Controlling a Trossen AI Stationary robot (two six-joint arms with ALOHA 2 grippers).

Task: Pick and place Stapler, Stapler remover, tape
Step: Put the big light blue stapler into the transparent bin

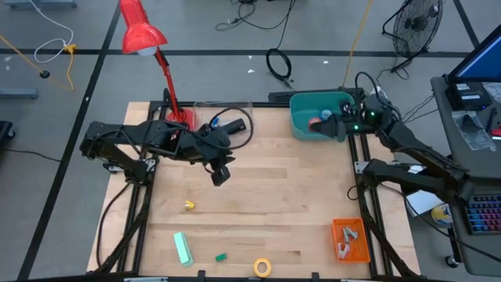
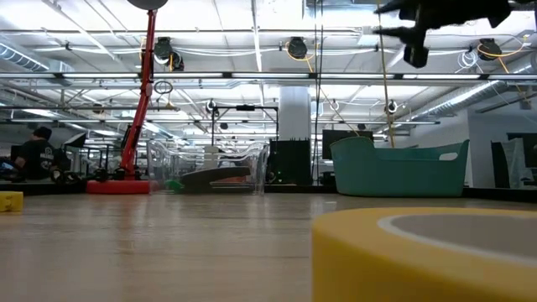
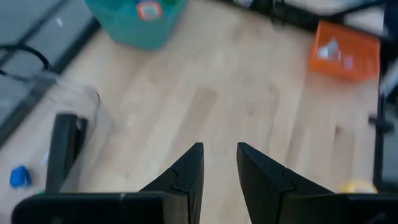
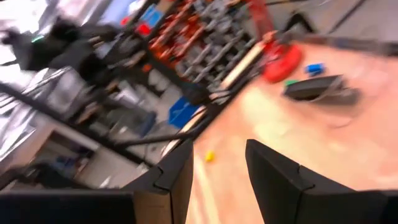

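High view: overhead, straight down, far enough to take in whole table plus floor around it. Low view: at tabletop level, looking across into room, yellow tape roll right against lens. Left wrist view: looks down past own fingers at wood, teal bin and orange tray beyond; both also in high view. Right wrist view: tilted, blurred, facing red lamp base and shelving beyond table.

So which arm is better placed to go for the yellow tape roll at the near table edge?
Probably the left. The left gripper hangs open and empty over mid-table, nearer the yellow tape roll. The right gripper, also open and empty, is at the teal bin at the far side.
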